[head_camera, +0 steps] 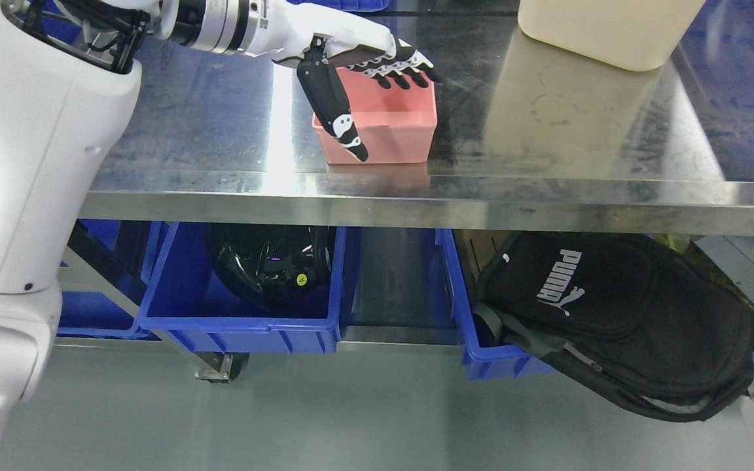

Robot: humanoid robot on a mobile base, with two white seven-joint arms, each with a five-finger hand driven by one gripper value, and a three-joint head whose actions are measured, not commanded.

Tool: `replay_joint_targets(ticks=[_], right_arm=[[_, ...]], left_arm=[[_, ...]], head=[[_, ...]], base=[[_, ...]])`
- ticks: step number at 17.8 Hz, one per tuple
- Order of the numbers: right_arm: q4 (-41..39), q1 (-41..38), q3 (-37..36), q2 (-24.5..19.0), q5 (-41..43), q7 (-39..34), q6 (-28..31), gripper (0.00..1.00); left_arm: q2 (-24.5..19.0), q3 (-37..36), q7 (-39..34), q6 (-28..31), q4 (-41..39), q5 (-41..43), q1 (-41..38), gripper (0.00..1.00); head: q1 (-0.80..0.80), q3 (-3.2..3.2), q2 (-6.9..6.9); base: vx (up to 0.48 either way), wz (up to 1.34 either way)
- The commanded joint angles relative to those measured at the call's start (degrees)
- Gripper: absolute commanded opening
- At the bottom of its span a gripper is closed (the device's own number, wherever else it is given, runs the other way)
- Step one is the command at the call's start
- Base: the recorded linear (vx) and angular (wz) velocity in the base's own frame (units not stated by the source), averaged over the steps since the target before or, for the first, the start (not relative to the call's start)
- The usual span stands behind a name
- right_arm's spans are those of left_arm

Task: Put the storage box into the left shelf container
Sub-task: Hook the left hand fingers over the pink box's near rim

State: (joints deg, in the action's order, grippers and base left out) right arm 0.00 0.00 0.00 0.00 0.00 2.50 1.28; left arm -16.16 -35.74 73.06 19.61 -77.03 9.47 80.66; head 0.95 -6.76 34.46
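The pink storage box (383, 131) stands upright on the steel counter (220, 131), near its front edge. The left hand (357, 72) reaches over the box from the left: its fingers (403, 65) lie across the back rim, and the thumb (334, 108) points down along the front left corner. The hand is spread wide around the box. Under the counter there is a blue bin (246, 320) and a black bag (612, 314).
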Motion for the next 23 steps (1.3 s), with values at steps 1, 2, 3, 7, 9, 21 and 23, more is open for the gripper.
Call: replay_joint_targets(ticks=[1,2,3,7,9,21,23], right_arm=[[-1.0,-0.5,-0.3,1.0,-0.1,0.0,0.0,1.0],[-1.0,-0.5,-0.3,1.0,-0.1,0.0,0.0,1.0],[-1.0,-0.5,-0.3,1.0,-0.1,0.0,0.0,1.0],[-1.0,-0.5,-0.3,1.0,-0.1,0.0,0.0,1.0],[-1.0,-0.5,-0.3,1.0,-0.1,0.0,0.0,1.0],[-1.0,-0.5,-0.3,1.0,-0.1,0.0,0.0,1.0],[-1.0,-0.5,-0.3,1.0,-0.1,0.0,0.0,1.0]], left_arm=[[-2.7,-4.9,-0.4,-0.3,4.9,7.3,-1.0,0.94],[0.0,-4.3,-1.3,-0.4,6.6,8.5,-1.2,0.94],[3.5,-3.1,-2.7,-0.6,8.5,9.2,-1.5,0.94],[11.4,2.1,-6.6,-7.7,14.4,15.1,-3.1,0.95],[13.1,3.4,-6.7,-10.0,16.6,18.2,-4.1,0.95],[15.2,5.6,-7.0,-15.3,23.2,25.9,-7.4,0.72],[15.2,10.1,-7.1,-18.5,23.7,25.9,-7.5,0.46]], head=[[0.0,0.0,0.0],[0.0,0.0,0.0],[0.0,0.0,0.0],[0.0,0.0,0.0],[0.0,0.0,0.0],[0.0,0.0,0.0],[0.0,0.0,0.0]], base=[[0.0,0.0],[0.0,0.0],[0.0,0.0],[0.0,0.0],[0.0,0.0],[0.0,0.0],[0.0,0.0]])
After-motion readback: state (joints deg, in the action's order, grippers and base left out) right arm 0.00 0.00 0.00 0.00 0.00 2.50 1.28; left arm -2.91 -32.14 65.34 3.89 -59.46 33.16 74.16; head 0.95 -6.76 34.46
